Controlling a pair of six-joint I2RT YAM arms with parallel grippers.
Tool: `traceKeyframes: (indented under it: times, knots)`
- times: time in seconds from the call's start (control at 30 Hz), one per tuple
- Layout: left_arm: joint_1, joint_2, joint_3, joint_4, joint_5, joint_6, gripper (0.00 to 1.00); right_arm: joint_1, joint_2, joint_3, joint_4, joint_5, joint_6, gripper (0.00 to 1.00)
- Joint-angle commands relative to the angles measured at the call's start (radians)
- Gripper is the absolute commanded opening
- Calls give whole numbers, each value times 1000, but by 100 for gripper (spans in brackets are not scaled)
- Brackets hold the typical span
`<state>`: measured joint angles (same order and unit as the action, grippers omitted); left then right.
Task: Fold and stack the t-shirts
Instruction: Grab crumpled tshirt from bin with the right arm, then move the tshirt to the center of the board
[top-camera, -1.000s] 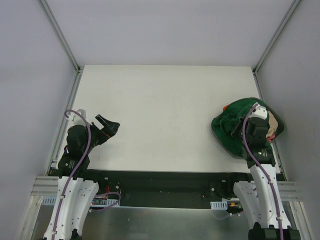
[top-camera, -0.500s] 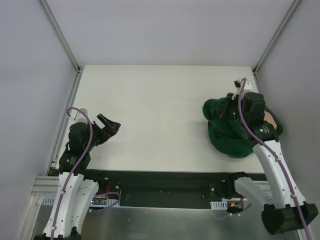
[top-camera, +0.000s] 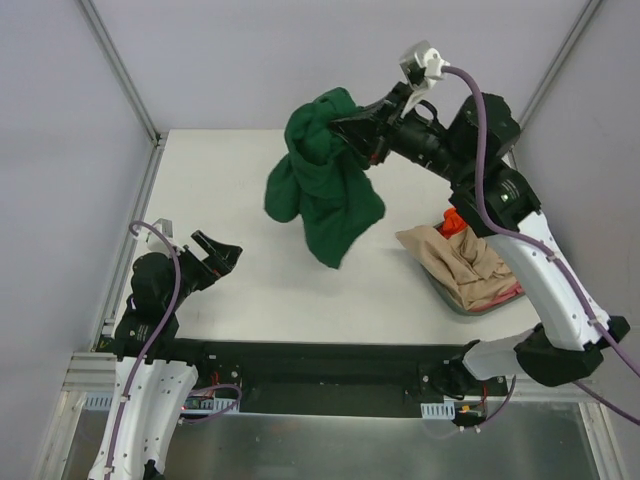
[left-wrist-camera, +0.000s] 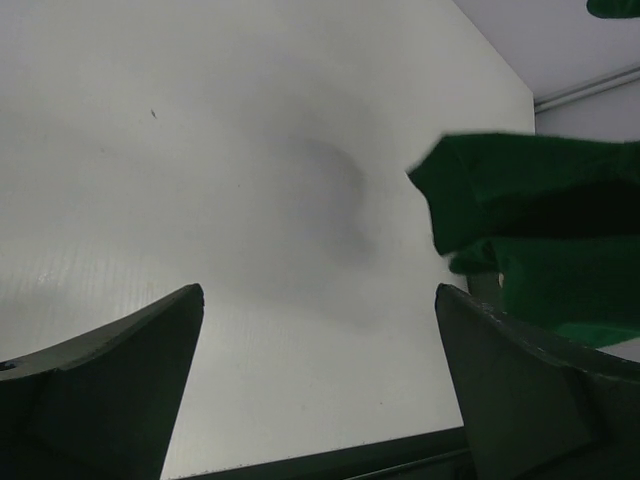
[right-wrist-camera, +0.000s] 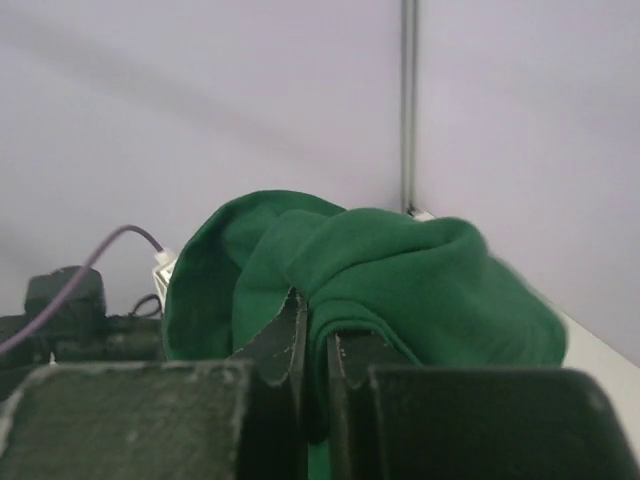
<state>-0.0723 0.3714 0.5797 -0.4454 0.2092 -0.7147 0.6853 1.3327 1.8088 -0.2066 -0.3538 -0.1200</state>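
Note:
My right gripper (top-camera: 345, 128) is shut on the dark green t-shirt (top-camera: 322, 185) and holds it bunched up, high above the table, the cloth hanging down. In the right wrist view the green t-shirt (right-wrist-camera: 400, 270) is pinched between the fingers (right-wrist-camera: 285, 340). It also shows at the right of the left wrist view (left-wrist-camera: 545, 240). A beige t-shirt (top-camera: 462, 262) lies over the dark basket (top-camera: 452, 300) at the right, with orange cloth (top-camera: 453, 220) behind it and a bit of pink (top-camera: 508, 293) under it. My left gripper (top-camera: 222, 251) is open and empty at the near left.
The white table (top-camera: 230, 190) is walled by grey panels with metal rails (top-camera: 125, 70) at the back corners. The basket stands at the table's right edge near the right arm's base.
My right gripper has lifted the green t-shirt out of the basket and swung it up and to the left. The beige, orange and pink cloth is now uncovered. The left arm barely moved.

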Motion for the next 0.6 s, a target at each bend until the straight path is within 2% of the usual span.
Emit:
traceKeyframes:
  times: [0.0, 0.07, 0.13, 0.2, 0.27, 0.3, 0.33, 0.4, 0.5, 0.57]
  knots:
    - [-3, -6, -7, 36, -2, -12, 99, 46, 135, 241, 112, -34, 59, 1]
    - [-3, 3, -9, 36, -10, -14, 99, 48, 180, 302, 58, -39, 75, 1]
    - [-3, 8, -11, 33, -17, -14, 99, 48, 172, 247, 52, 2, 65, 3]
    - [-3, 1, -15, 30, -28, -20, 99, 46, 129, 114, 52, 90, 10, 5]
    - [-3, -3, -23, 21, -66, -32, 99, 39, 47, -93, 59, 214, -48, 8]
    - [-3, -5, -24, 5, -89, -32, 99, 30, 19, -226, 76, 284, -59, 17]
    - [-3, -8, -20, -15, -129, -38, 99, 16, -10, -361, 87, 347, -50, 30]
    - [-3, -14, -11, -64, -203, -66, 99, -33, -41, -570, 93, 479, 5, 48]
    - [-3, 1, -15, -78, -280, -107, 99, -122, -55, -758, 90, 512, 66, 83]
    - [-3, 38, -14, -78, -271, -111, 99, -130, -72, -792, 53, 521, 62, 94]
